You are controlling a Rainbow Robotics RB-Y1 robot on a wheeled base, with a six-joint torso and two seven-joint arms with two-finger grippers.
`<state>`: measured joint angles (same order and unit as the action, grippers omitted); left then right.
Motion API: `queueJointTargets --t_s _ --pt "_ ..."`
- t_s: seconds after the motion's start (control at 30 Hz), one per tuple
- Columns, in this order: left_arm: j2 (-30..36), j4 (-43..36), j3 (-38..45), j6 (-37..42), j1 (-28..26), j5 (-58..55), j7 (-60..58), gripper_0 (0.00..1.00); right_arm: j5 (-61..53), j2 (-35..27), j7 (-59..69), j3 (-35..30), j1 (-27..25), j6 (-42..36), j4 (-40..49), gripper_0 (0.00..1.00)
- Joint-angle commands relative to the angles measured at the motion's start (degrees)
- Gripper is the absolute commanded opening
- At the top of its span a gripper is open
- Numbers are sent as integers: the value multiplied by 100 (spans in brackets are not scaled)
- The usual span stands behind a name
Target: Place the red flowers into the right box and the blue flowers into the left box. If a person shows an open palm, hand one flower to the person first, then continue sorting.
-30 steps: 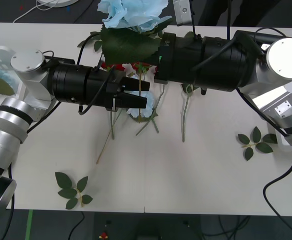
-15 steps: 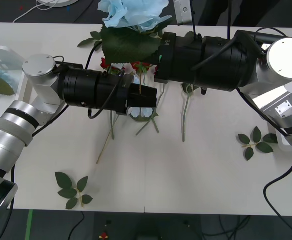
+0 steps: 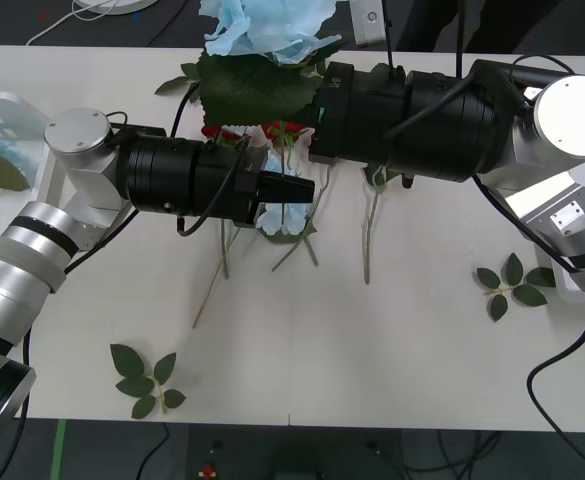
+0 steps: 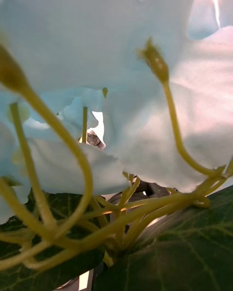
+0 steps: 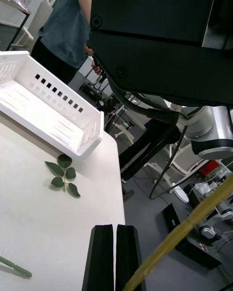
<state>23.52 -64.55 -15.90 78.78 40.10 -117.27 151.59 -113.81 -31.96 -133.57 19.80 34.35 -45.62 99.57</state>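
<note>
White plastic, far left: the left box [image 3: 12,105] is sitting at the left edge of the front view, already holding pale blue petals and a green leaf.
Leaf sprig, lower left: a loose green sprig [image 3: 142,378] is lying near the table's front edge, no part of the sorting.
Left gripper: the left gripper [image 3: 290,188] is reaching across the middle of the front view, its black fingers [image 5: 115,257] pressed together with a yellow-green stem [image 5: 184,233] held between them.
Flower pile, centre: the red flowers [image 3: 284,130] are lying under both arms in the upper middle, stems trailing toward the table's front; a small blue cluster [image 3: 280,218] is lying just below the left gripper's tips.
Right arm's load: a large bloom of the blue flowers [image 3: 262,25] with a broad leaf is sticking out at the top centre, in front of the right arm's wrist, likely lifted clear for carrying to the left box.
Right gripper: petals and stems are crowding its wrist view, so I cannot tell how its fingers stand.
Right box: the right box [image 5: 48,111] is showing in the upper left of the left wrist view, with no flowers in the part seen.
</note>
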Motion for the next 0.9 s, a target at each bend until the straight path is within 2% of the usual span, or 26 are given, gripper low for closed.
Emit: queueJointTargets --t_s 0.03,0.07,0.1,0.63,0.9 --pt "-67 -110 -27 -109 174 -191 318 0 -115 120 -117 24 230 0 89 66" --pt "-67 -110 -27 -109 165 -191 327 0 -115 120 -117 24 230 18 89 97" --pt "-67 -110 -27 -109 174 -191 327 0 -115 120 -117 32 213 27 89 100" --pt "74 -110 -9 -188 165 -288 341 0 -150 50 6 32 204 53 89 100" --pt "522 -110 166 -144 156 -797 341 0 -141 -276 208 24 107 44 89 100"
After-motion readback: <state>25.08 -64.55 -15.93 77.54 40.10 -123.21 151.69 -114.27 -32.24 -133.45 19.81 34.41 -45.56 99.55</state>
